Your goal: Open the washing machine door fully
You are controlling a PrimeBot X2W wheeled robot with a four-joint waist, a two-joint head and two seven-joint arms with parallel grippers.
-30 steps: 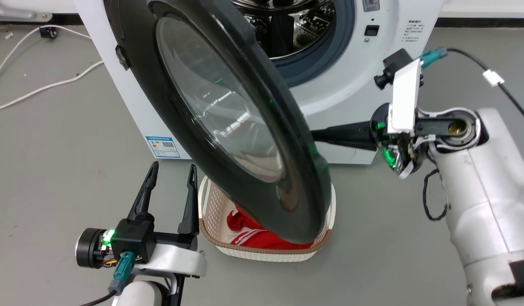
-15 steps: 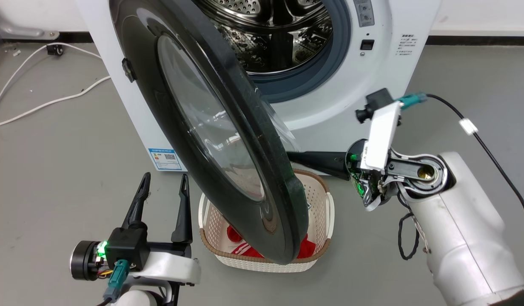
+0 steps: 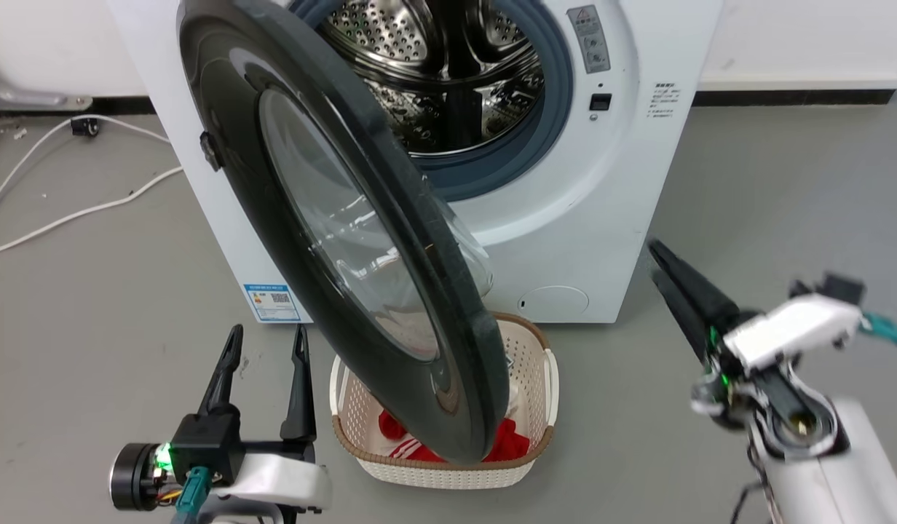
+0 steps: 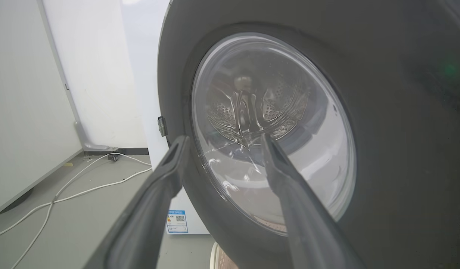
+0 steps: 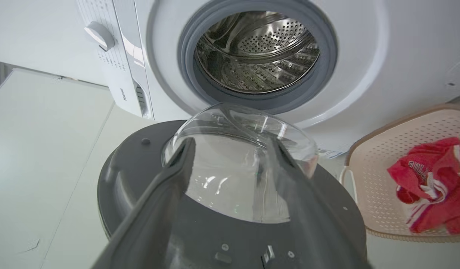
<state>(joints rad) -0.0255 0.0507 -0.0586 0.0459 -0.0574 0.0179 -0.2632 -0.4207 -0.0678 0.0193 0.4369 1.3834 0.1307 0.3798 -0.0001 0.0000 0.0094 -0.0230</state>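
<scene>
At lower left, the left gripper point(image 3: 266, 342) stands spread and empty; at lower right the right gripper point(image 3: 654, 259), blurred, is likewise parted. Beyond, the washing machine door point(image 3: 346, 240) hangs swung out above a basket point(image 3: 552, 378), off the drum opening point(image 3: 456, 94).

Glossy black washing machine door point(image 3: 234, 167), smooth clear glass bowl point(image 3: 346, 240); shiny perforated steel drum point(image 3: 434, 94); matt perforated plastic laundry basket point(image 3: 448, 473); red cloth point(image 3: 508, 440).

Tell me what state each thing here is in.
Washing machine door: open, swung well out.
Drum: exposed, looks empty.
Basket: holds a red garment.
Left gripper: jaws open, empty.
Right gripper: jaws open, empty, clear of the door.
</scene>
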